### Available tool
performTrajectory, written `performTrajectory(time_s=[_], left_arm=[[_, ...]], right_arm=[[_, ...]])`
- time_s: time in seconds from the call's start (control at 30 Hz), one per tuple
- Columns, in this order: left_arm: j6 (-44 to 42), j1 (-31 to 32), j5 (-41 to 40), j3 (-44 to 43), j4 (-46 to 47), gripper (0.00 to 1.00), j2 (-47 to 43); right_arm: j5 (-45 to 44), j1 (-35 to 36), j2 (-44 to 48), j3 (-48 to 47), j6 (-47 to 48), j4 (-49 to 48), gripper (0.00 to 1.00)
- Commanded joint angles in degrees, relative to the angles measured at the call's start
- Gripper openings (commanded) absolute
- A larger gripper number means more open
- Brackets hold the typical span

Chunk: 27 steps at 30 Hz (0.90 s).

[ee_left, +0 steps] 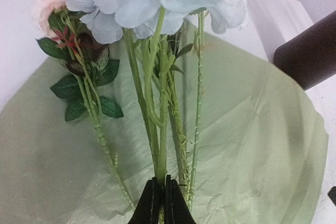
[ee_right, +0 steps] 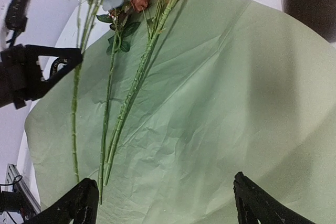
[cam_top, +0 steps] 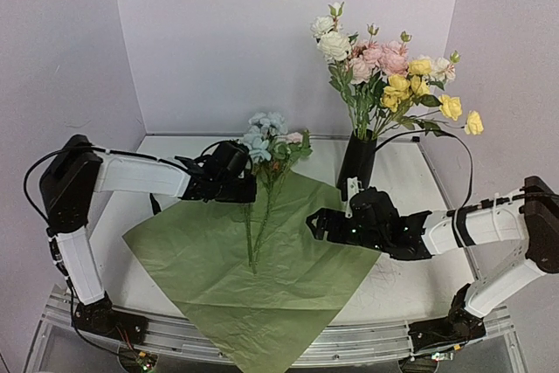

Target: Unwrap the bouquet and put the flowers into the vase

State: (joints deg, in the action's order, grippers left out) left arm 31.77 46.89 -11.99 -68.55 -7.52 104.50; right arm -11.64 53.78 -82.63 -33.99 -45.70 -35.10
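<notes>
The left arm (cam_top: 140, 174) rises from its base, bends sharply at the elbow and reaches level toward the middle. The left gripper (cam_top: 240, 188) points to the right, its fingers (ee_left: 152, 203) pressed tight together on thin stems of the flowers (ee_left: 157, 129). The right arm (cam_top: 476, 224) folds the same way from the other side, with its forearm low and stretched leftward. The right gripper (cam_top: 314, 223) hangs low, its fingers (ee_right: 79, 203) spread wide apart, gripping nothing

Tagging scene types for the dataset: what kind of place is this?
Probably a lab test cell: plain pale walls box in a white table, left arm and right arm bolted to its metal rail.
</notes>
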Motion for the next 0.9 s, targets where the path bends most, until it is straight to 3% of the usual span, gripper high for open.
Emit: performTrajectory(time_s=[0.0, 0.17, 0.33, 0.53, 0.87], left_arm=[[-2.29, -0.22, -2.14, 2.64, 1.28, 0.0, -11.5], [-2.49, -0.18, -0.91, 5.7, 1.81, 0.0, -19.97], [-5.74, -0.22, 7.3, 11.1, 9.27, 0.0, -28.96], [-5.9, -0.22, 10.48, 15.06, 13.86, 0.0, -37.42], [-7.06, -0.06, 30.23, 15.14, 18.57, 0.01, -39.25]], right_arm=[[-0.66, 0.31, 0.07, -4.16, 3.08, 0.29, 0.9], [3.72, 0.32, 1.5, -8.42, 7.75, 0.2, 0.87], [14.18, 0.33, 3.8, -12.93, 11.52, -3.26, 0.85], [21.17, 0.31, 4.44, -19.26, 12.3, -4.72, 0.81], [30.45, 0.29, -0.53, -31.93, 12.0, -6.53, 0.7]])
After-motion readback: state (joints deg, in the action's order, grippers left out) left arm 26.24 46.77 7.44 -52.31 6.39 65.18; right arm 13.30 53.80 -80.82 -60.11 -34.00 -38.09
